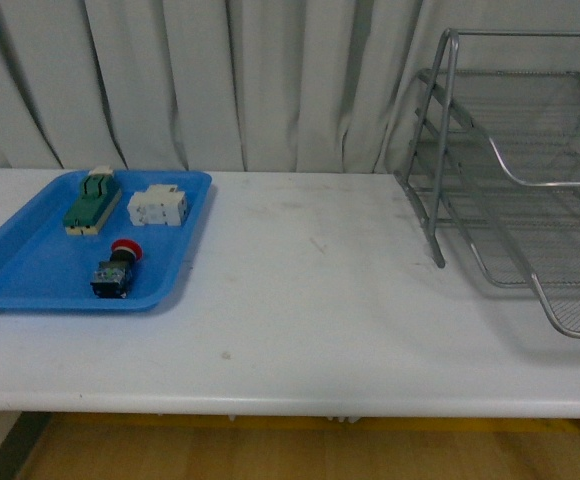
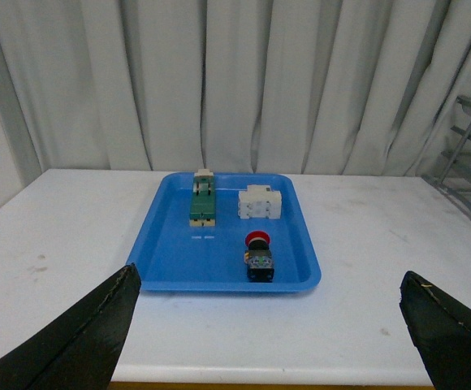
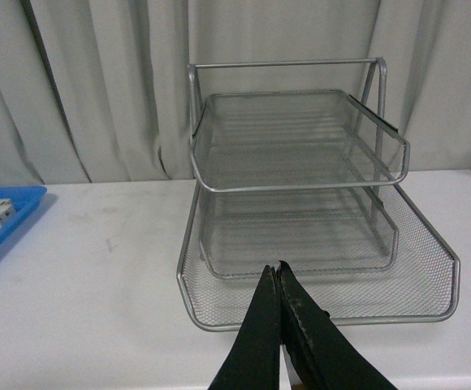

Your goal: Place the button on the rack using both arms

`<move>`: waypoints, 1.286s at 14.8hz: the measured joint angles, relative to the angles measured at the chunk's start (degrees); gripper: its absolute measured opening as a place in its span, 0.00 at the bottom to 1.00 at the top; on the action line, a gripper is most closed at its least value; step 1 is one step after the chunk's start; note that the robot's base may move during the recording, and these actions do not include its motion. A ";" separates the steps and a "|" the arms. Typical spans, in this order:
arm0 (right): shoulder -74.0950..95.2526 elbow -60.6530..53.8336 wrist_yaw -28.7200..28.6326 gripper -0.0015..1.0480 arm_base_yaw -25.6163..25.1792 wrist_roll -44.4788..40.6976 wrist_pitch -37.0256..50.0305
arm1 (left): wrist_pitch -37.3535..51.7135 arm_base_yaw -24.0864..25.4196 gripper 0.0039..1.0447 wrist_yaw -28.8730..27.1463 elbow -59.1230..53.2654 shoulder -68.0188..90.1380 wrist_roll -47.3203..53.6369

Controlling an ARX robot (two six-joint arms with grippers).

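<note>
Our left gripper spreads its jaws wide, the button lying ahead between them; our right gripper, jaws together, faces the rack.

The button is a small switch with a round red cap on a black blocky body. It lies on its side in a blue tray near the worktop's left end, cap towards the back edge. The rack, silver wire mesh on a tube frame, stands upright at the worktop's right end, its three tiers stepped, the lowest reaching furthest forward. The left gripper has its fingers spread wide; the right gripper has its fingers pressed together.
</note>
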 joint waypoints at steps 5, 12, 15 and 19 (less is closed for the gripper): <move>-9.68 -0.02 7.85 0.02 7.58 -0.07 -9.64 | 0.00 0.00 0.94 -0.02 0.00 0.00 0.00; -18.08 0.00 7.85 0.02 7.61 -0.07 -18.34 | 0.00 0.00 0.94 -0.02 0.00 0.00 0.00; -27.26 0.02 7.93 0.02 7.61 -0.07 -28.11 | 0.02 0.00 0.94 -0.04 0.02 0.00 0.00; -27.26 0.02 7.91 0.25 7.61 -0.22 -27.61 | 0.00 0.00 0.94 -0.02 0.00 0.00 0.00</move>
